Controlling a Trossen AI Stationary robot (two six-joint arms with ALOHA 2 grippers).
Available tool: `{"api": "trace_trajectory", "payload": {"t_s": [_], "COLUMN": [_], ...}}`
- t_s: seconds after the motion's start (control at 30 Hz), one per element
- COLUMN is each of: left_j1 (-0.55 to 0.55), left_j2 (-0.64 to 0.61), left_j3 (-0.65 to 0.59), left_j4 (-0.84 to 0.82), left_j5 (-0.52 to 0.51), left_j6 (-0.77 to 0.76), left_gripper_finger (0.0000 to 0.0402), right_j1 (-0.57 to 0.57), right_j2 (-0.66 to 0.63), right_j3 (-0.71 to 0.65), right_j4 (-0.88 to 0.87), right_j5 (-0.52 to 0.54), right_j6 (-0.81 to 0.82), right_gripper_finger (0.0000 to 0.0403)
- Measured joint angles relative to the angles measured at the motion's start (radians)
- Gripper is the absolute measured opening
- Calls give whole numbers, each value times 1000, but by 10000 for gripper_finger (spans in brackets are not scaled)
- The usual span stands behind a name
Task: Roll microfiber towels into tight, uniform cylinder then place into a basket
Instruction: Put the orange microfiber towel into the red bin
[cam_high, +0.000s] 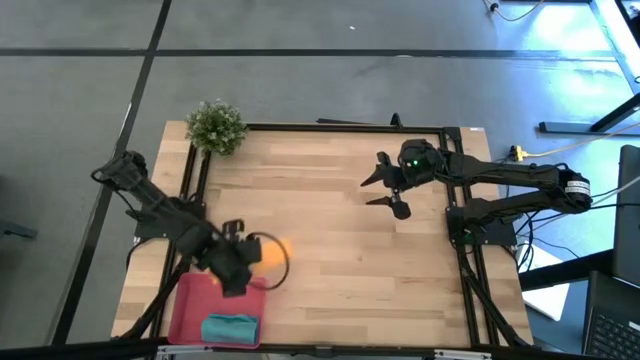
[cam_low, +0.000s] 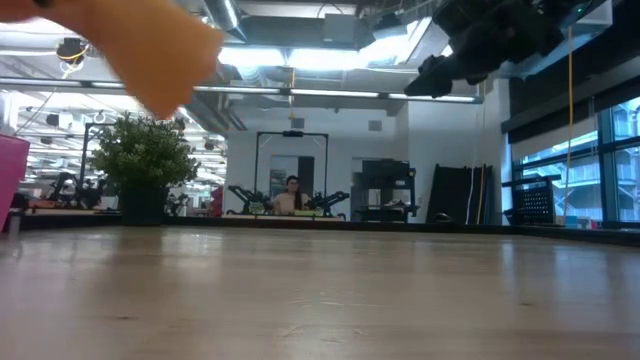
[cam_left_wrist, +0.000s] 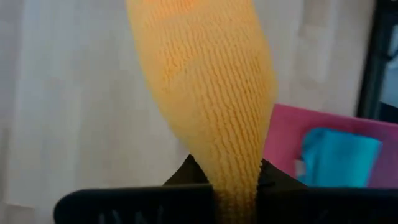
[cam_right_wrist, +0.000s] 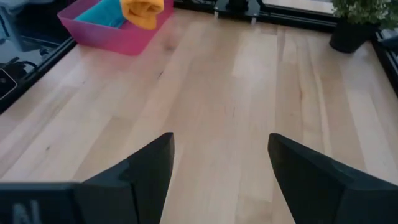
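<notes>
the orange towel (cam_left_wrist: 211, 93) fills the left wrist view, pinched in the left hand (cam_high: 236, 268), lower left over the pink basket (cam_high: 190, 310) holding the teal towel (cam_high: 230, 328); soft, light, likely unrolls unless gripped mid-roll; right hand (cam_high: 392, 188) wide, empty

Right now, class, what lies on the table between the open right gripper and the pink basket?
Only bare wooden table: the right wrist view shows nothing between the right gripper and the basket; the high view agrees.

Wood table (cam_high: 340, 230) w/ basket (cam_high: 190, 310), plant (cam_high: 216, 127)
</notes>
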Motion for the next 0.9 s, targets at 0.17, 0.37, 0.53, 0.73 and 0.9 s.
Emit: {"api": "trace_trajectory", "payload": {"t_s": [0.17, 0.37, 0.53, 0.73, 0.9], "left_j1": [-138, -264, -311, -322, -321], "left_j2": [1, 2, 5, 5, 5], "left_j3": [0, -1, -64, -175, -256], "left_j4": [7, 25, 112, 238, 331], "left_j5": [0, -25, -30, 61, 158], "left_j6": [-150, -297, -351, -398, -398], "left_gripper_finger": [7, 7, 7, 7, 7], "right_j1": [0, 0, 0, 0, -1], "right_j2": [0, 1, 1, 1, 1], "right_j3": [0, 0, 0, 0, 0], "right_j4": [20, 53, 66, 84, 89], "right_j5": [-27, -29, -39, -107, -107], "right_j6": [-1, -2, -14, -26, -30], "right_gripper_finger": [261, 261, 261, 261, 261]}}
